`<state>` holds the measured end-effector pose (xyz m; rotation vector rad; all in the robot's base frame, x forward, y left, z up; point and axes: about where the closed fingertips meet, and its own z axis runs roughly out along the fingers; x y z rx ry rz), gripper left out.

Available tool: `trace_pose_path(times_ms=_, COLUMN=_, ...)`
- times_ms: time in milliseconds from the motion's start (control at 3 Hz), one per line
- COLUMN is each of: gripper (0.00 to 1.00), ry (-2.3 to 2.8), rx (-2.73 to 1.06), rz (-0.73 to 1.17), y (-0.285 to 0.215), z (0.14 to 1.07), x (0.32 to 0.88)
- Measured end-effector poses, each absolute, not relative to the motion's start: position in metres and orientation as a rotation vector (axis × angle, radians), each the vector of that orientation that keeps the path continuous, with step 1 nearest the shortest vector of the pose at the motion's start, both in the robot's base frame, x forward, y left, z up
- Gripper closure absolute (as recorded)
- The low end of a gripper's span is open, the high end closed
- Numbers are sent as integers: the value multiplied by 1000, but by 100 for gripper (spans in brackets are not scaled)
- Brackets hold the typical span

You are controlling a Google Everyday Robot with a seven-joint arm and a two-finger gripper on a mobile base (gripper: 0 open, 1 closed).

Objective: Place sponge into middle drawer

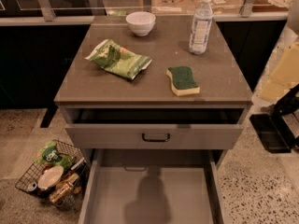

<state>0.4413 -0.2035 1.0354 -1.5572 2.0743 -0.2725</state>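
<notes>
While sponge [182,80] lies on cabinet top [219,85], gripper partly in view right, grasp unreadable: pinch long sides, drop into middle drawer [112,195].

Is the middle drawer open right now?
Open: middle drawer is pulled far out, its floor showing. Sponge lies on the countertop. Gripper partly in view.

**Sponge [182,80] on the counter [140,90], middle drawer [189,192] open**

The sponge lies flat, dark green scouring face up, with pale yellow foam along its wavy front edge. Lower down, the middle drawer stands pulled out, showing a smooth pale grey floor between thin grey walls. The gripper is partly in view.
</notes>
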Motion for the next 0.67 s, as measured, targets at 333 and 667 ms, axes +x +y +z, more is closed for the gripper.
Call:
trace_pose_path(times_ms=333, gripper=0, ry=2126, rx=-1343, rz=-238, y=-215, z=1015, x=451)
trace_pose_path(times_ms=667, gripper=0, ry=2199, rx=-1111, rz=-108, y=-219, z=966, x=462)
